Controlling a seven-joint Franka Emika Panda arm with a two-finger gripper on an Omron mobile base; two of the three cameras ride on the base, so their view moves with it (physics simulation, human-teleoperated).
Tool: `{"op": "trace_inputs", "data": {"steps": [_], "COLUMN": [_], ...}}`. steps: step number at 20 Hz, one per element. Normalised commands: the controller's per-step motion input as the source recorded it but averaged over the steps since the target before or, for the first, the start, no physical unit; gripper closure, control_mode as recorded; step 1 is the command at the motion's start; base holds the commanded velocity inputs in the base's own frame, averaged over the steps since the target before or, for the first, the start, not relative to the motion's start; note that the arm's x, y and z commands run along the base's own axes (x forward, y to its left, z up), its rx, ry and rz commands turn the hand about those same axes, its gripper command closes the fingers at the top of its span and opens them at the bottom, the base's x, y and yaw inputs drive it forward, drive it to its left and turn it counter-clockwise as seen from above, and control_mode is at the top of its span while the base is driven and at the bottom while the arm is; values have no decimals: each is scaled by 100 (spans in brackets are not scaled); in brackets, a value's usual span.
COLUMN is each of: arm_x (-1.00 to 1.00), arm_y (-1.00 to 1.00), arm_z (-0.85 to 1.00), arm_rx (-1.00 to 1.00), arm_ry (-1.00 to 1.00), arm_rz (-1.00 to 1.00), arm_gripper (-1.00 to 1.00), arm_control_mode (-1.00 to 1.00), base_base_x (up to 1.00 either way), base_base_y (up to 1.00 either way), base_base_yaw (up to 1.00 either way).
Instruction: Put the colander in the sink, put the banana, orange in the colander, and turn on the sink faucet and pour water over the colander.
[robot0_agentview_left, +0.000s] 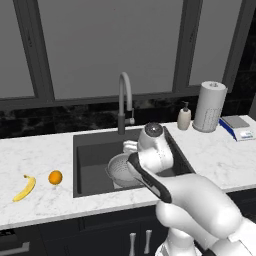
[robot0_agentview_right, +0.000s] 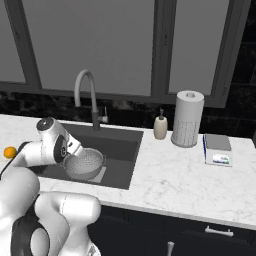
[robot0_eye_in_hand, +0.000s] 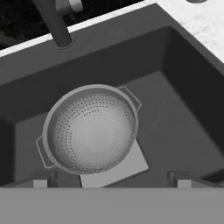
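The silver perforated colander (robot0_agentview_left: 119, 170) (robot0_agentview_right: 84, 163) (robot0_eye_in_hand: 92, 129) sits upright and empty on the floor of the dark sink (robot0_agentview_left: 95, 155) (robot0_agentview_right: 122, 150) (robot0_eye_in_hand: 175, 109), partly over its lighter square. My gripper (robot0_eye_in_hand: 111, 181) hovers just above the colander, open, with nothing between its fingertips (robot0_eye_in_hand: 39, 181). The banana (robot0_agentview_left: 25, 188) and the orange (robot0_agentview_left: 55, 177) (robot0_agentview_right: 9, 152) lie on the marble counter left of the sink, the orange closer to the basin. The grey gooseneck sink faucet (robot0_agentview_left: 125, 100) (robot0_agentview_right: 87, 95) (robot0_eye_in_hand: 54, 22) stands behind the basin; no water is seen running.
Right of the sink along the back stand a soap dispenser (robot0_agentview_left: 184, 117) (robot0_agentview_right: 160, 126) and a white paper-towel roll (robot0_agentview_left: 209, 106) (robot0_agentview_right: 187, 118). A small kitchen scale (robot0_agentview_left: 236, 127) (robot0_agentview_right: 217, 149) lies further right. Dark windows rise behind the counter.
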Motion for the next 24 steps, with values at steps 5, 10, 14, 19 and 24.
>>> {"op": "trace_inputs", "data": {"steps": [5,10,14,19,24], "arm_x": [-12,2,9,5,1], "arm_y": [100,97,87,82,52], "arm_z": [34,41,29,1,0], "arm_rx": [-8,0,0,4,12], "arm_ry": [-4,0,1,4,6], "arm_rz": [0,0,0,0,3], "arm_gripper": [-100,-100,-100,-100,-100], "arm_control_mode": [-100,-100,-100,-100,-100], "base_base_x": [0,0,0,0,0], "base_base_y": [0,0,0,0,0], "base_base_yaw": [0,0,0,0,0]}}
